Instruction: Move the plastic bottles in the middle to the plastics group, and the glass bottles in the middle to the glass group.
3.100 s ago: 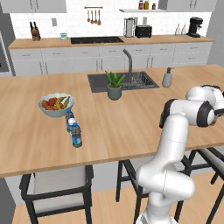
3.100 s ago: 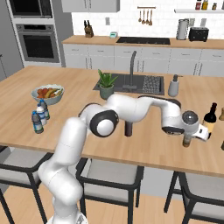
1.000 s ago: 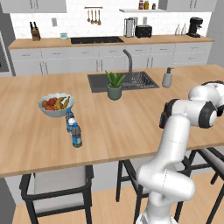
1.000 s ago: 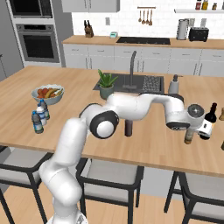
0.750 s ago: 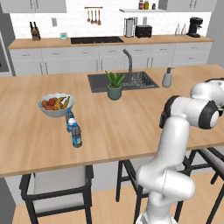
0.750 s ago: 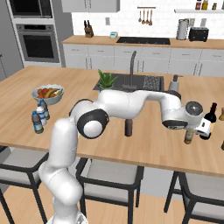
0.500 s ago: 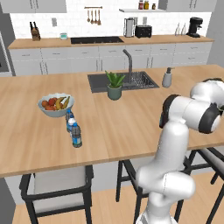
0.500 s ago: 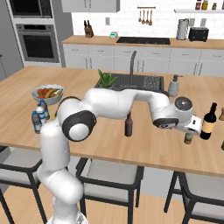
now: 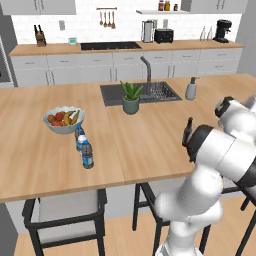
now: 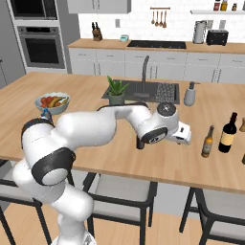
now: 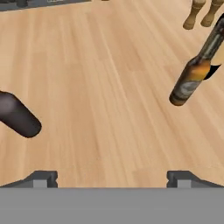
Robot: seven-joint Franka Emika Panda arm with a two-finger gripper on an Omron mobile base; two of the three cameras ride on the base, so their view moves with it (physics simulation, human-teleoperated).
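Heads up: your tool (image 11: pixel 111 177) is wide open and empty; swing carelessly and you'll topple the slim brown glass bottle (image 10: pixel 207 141) beside the dark wine bottle (image 10: pixel 228 133).

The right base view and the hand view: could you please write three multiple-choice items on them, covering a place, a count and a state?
1. Where does the small brown bottle stand?
A. in the sink
B. in the fruit bowl
C. beside the wine bottle

2. How many wooden shakers are in the hand view?
A. one
B. two
C. four

3. How is the gripper?
A. open and empty
B. shut on a bottle
C. shut on a fruit

Answers:
1 C: the small brown bottle is upright on the counter next to the wine bottle.
2 B: a pair of wooden shakers stands at the top right.
3 A: the gripper has its tips wide apart over bare wood.
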